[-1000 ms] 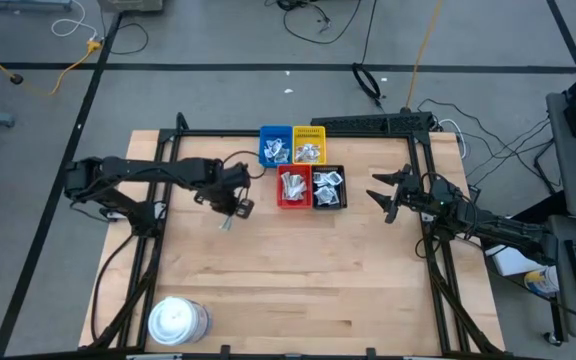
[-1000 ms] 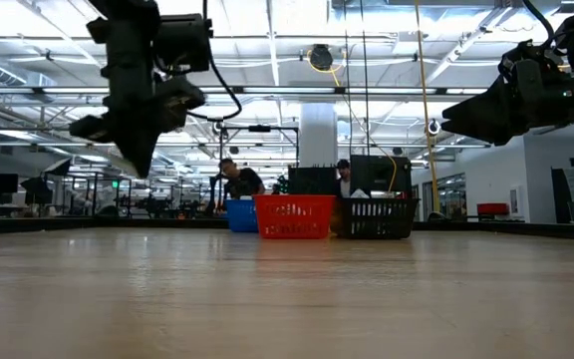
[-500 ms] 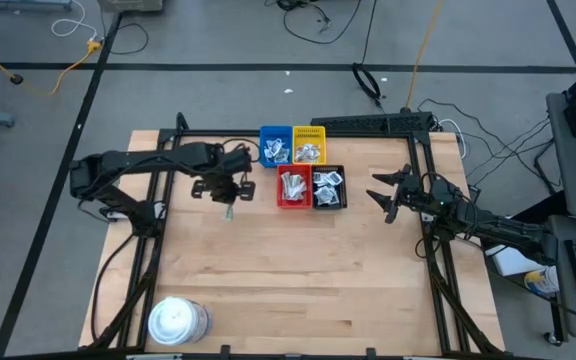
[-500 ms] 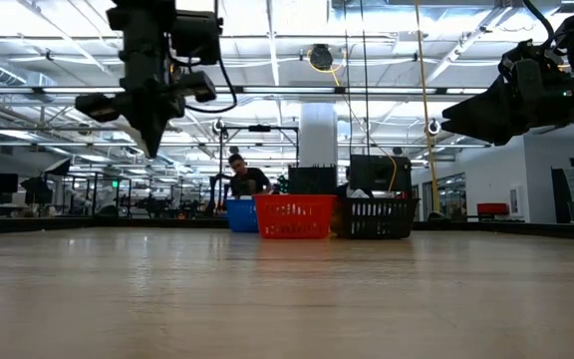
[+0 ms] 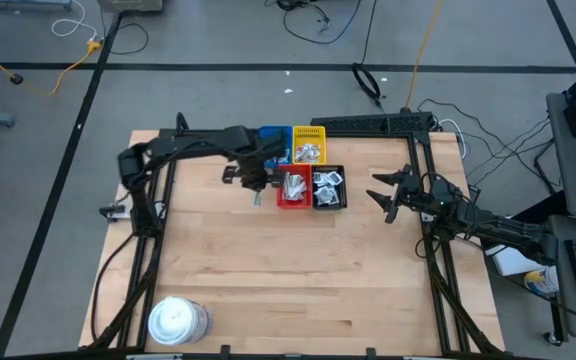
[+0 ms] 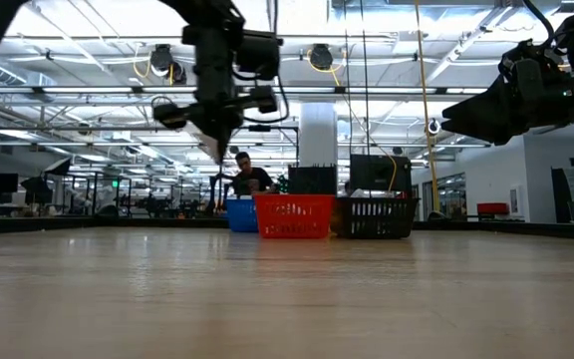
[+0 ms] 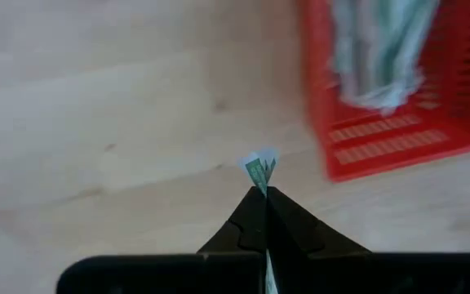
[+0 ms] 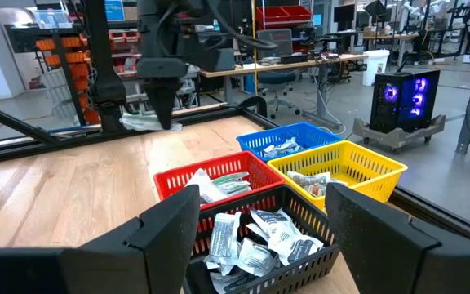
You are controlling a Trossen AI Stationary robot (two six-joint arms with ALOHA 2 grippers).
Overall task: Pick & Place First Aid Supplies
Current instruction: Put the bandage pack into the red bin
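your left gripper (image 5: 256, 192) hangs above the bare wood just beside the red tray (image 5: 292, 200), on its side away from the black tray (image 5: 329, 187). its fingers are pressed tight together, and pinched between the tips is one narrow pale grey-green strip (image 7: 260, 171), of which only the end pokes out past them in the left wrist view. in that same view the red tray sits a little ahead of the tips, with more grey-green strips (image 7: 382, 57) piled inside it. in the low view the gripper is raised well clear of the table (image 6: 287, 299), fingers pointing down.

your right gripper (image 5: 385, 198) waits over the table's right side, near the black tray but apart from it, with its fingers spread wide and nothing between them.

the four trays stand in a tight block at the far middle of the table: the blue tray (image 5: 268, 133) and yellow tray (image 5: 309, 132) behind, red and black in front. the rest of the first aid supplies lie in them: white square packets (image 8: 255, 241) heaped in the black one, and more packets in the blue and yellow ones.

the round white tub (image 5: 176, 321) stands at the near left corner, well apart from everything. a person (image 6: 248, 179) shows in the room beyond the table in the low view.
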